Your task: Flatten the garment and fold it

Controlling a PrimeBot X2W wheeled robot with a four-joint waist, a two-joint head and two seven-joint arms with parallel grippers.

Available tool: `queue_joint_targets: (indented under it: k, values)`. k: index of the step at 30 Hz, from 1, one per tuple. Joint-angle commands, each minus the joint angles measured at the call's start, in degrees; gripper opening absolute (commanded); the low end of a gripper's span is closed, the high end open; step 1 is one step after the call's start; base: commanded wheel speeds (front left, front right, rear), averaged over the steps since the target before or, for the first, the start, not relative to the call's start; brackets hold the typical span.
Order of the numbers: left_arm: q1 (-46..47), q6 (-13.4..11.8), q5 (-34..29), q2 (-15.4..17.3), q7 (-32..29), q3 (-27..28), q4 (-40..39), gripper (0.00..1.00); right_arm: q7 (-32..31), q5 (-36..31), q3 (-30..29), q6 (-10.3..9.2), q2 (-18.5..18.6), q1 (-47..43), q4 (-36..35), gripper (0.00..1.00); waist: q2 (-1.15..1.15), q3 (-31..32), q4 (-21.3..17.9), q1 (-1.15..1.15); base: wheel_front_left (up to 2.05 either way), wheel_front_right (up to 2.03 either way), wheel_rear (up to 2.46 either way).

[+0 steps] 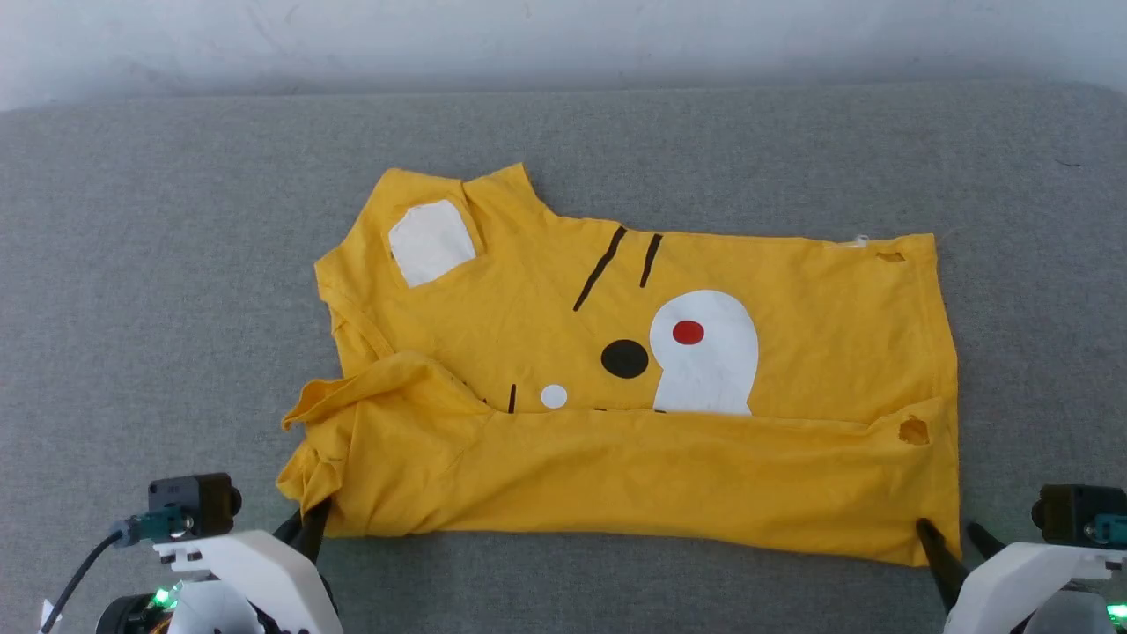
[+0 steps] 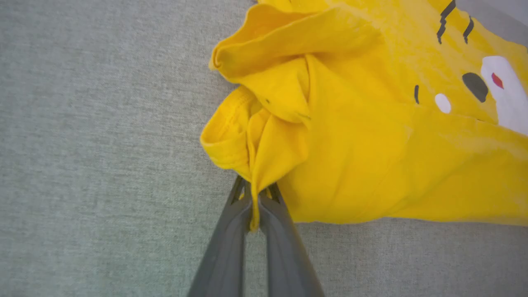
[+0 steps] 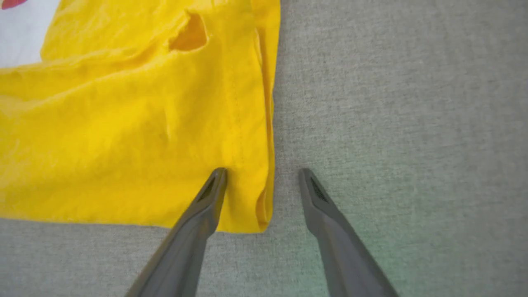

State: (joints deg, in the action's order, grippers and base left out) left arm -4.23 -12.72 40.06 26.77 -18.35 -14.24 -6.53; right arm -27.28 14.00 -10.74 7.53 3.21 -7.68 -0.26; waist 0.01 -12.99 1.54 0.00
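**Shirt (image 1: 616,352) half folded: 1 corner pinched, 1 to go**

The shirt lies across the middle of a grey cloth surface (image 1: 176,264), print side up and collar to the left. Its near edge is turned over the print in a plain yellow band. At left, the left gripper (image 2: 253,194) is clamped on a bunched wad of fabric by the near sleeve (image 2: 231,136). At right, the right gripper (image 3: 264,171) stands spread at the near hem corner, holding nothing. 1 of its fingers rests on the shirt, the other on the grey surface just beside it.

To do this step well, the right gripper likely needs to close on both layers at the corner. Both arms should then move together and level so the fold line stays straight. The crumpled sleeve may want smoothing first.

2 holes (image 1: 914,431) show near the hem. No brand or wording can be read, and a small white tag (image 1: 860,239) at the far hem is too small to make out.
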Motion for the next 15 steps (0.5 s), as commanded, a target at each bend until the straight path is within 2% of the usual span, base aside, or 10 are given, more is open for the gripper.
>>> queue_joint_targets:
  k: [1, 9, 15]
  values:
    - [0.93, 0.12, 0.52, -0.17, 0.46, 0.25, -0.23, 0.00, -0.91, 0.36, 0.44, -0.04, -0.33, 0.10, 1.36, 0.00, -0.01, -0.01, -0.03, 0.00, 0.00, 0.00, 0.00]
    - [-0.71, 0.14, 2.72, -0.85, 2.36, 2.37, -1.09, 0.00, 0.39, 0.17, -2.06, -0.04, -0.34, 1.60, -2.37, 0.00, -0.01, 2.21, -1.00, 0.00, 0.00, 0.00, 0.00]
    - [-6.38, 0.05, 4.08, 1.41, 0.69, 3.24, -5.41, 0.00, -0.71, -0.15, -4.85, -0.04, -0.34, 0.68, -7.88, 0.00, -0.01, 5.26, -1.50, 0.00, 0.00, 0.00, 0.00]
